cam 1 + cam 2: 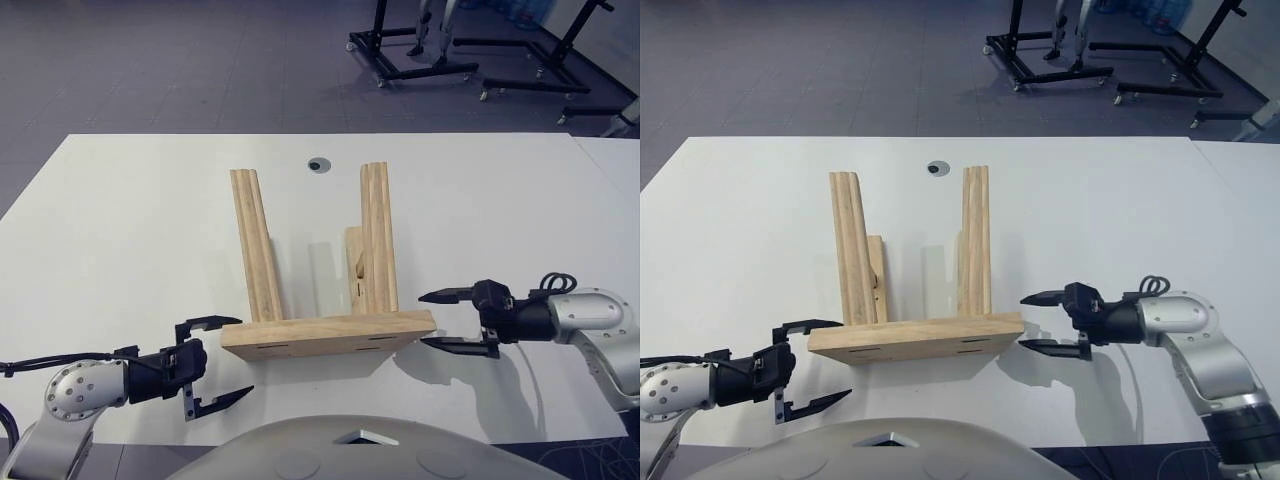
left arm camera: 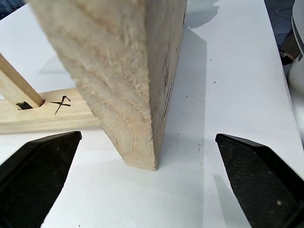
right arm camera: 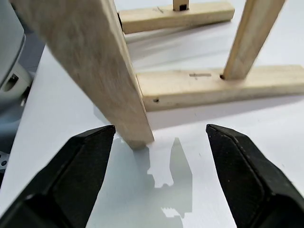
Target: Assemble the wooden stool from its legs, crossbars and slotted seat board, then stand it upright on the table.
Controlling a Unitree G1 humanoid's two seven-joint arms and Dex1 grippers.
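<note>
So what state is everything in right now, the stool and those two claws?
wooden stool: assembled, lying on its side, not yet upright.
seat board: standing on edge, legs pointing away from the robot.
left gripper: open, fingers either side of the board's left end.
right gripper: open, fingers either side of the board's right end.

White table [image 1: 120, 220], stool [image 1: 330, 333] sideways

The pale, thick wooden seat board [image 2: 128, 71] is cut off at the upper edge of the left wrist view. A short light-wood crossbar [image 1: 353, 265] is mostly hidden behind the stacked pale wooden legs [image 1: 378, 230] on the right. A small dark round mark [image 1: 318, 164] near the far edge of the white tabletop [image 1: 120, 230] is too small to identify.
</note>
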